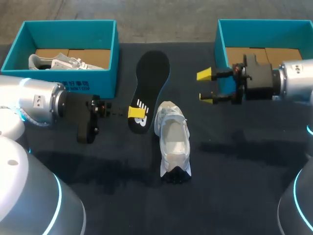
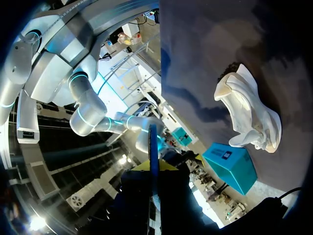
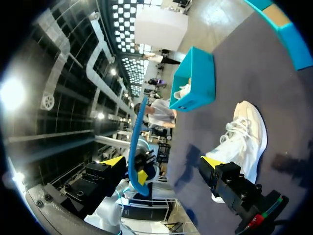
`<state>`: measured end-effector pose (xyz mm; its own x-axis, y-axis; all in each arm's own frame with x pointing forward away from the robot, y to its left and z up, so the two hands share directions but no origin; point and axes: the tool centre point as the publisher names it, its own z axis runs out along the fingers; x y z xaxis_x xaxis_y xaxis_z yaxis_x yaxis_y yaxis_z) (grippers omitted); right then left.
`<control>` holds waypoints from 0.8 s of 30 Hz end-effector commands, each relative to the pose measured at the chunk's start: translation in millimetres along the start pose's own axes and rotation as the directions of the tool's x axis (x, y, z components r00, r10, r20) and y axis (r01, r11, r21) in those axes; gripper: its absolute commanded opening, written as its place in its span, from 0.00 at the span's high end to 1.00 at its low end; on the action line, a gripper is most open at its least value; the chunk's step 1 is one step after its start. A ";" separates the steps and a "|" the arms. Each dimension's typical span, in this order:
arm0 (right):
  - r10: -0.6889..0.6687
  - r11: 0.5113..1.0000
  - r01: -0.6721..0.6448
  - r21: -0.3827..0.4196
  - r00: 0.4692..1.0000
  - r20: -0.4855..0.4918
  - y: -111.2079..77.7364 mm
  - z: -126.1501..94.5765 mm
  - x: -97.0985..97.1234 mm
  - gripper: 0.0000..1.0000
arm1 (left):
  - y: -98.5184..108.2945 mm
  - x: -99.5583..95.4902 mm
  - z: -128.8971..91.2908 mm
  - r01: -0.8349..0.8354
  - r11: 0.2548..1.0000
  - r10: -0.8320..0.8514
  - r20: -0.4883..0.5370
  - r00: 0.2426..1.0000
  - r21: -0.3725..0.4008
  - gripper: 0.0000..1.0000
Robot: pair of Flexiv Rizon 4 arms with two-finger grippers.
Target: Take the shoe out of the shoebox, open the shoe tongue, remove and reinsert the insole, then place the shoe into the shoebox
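A black insole [image 1: 152,83] is held flat over the table, and my left gripper [image 1: 137,112] is shut on its heel end. In the left wrist view the insole [image 2: 154,144] shows edge-on as a thin strip between the yellow tips [image 2: 153,167]. The white shoe [image 1: 172,140] lies on the table just right of the insole, its opening up; it also shows ahead of each wrist [image 2: 249,115] [image 3: 243,136]. My right gripper [image 1: 207,86] hangs open in front of the right teal shoebox [image 1: 221,46], above and right of the shoe, with nothing between its fingers [image 3: 211,163].
A second teal shoebox [image 1: 105,58] at the back left holds another white shoe [image 1: 63,62]. The right shoebox also shows in the left wrist view [image 2: 230,164], and the left shoebox in the right wrist view [image 3: 198,81].
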<state>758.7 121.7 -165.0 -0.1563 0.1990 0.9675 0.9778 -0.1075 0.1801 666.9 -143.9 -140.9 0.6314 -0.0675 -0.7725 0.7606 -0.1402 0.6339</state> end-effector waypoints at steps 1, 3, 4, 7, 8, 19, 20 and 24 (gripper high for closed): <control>-0.009 1.000 0.009 -0.023 1.000 0.007 3.4 11.5 6.2 0.00 | -1.1 0.1 1.2 -0.003 1.000 0.003 -0.001 1.000 -0.003 1.00; -0.009 1.000 0.009 -0.023 1.000 0.007 3.4 11.5 6.2 0.00 | -1.1 0.1 1.2 -0.003 1.000 0.003 -0.001 1.000 -0.003 1.00; -0.009 1.000 0.009 -0.023 1.000 0.007 3.4 11.5 6.2 0.00 | -1.1 0.1 1.2 -0.003 1.000 0.003 -0.001 1.000 -0.003 1.00; -0.009 1.000 0.009 -0.023 1.000 0.007 3.4 11.5 6.2 0.00 | -1.1 0.1 1.2 -0.003 1.000 0.003 -0.001 1.000 -0.003 1.00; -0.009 1.000 0.009 -0.023 1.000 0.007 3.4 11.5 6.2 0.00 | -1.1 0.1 1.2 -0.003 1.000 0.003 -0.001 1.000 -0.003 1.00; 0.000 1.000 0.000 -0.031 1.000 0.000 14.4 37.9 27.6 0.00 | -1.1 0.1 1.2 -0.003 1.000 0.003 -0.001 1.000 -0.003 1.00; 0.000 0.999 0.000 -0.032 1.000 -0.011 15.0 40.9 30.3 0.00 | -1.1 0.1 1.2 -0.003 1.000 0.003 -0.001 1.000 -0.003 1.00; -0.010 1.000 0.009 -0.026 0.999 -0.034 17.6 50.7 36.5 0.00 | -1.1 0.1 1.2 -0.003 1.000 0.003 -0.001 1.000 -0.003 1.00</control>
<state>768.0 160.2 -131.6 -0.1682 0.1722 0.9706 0.9726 -0.1312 0.1918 667.3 -144.2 -140.8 0.6312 -0.0670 -0.7727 0.7606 -0.1419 0.6335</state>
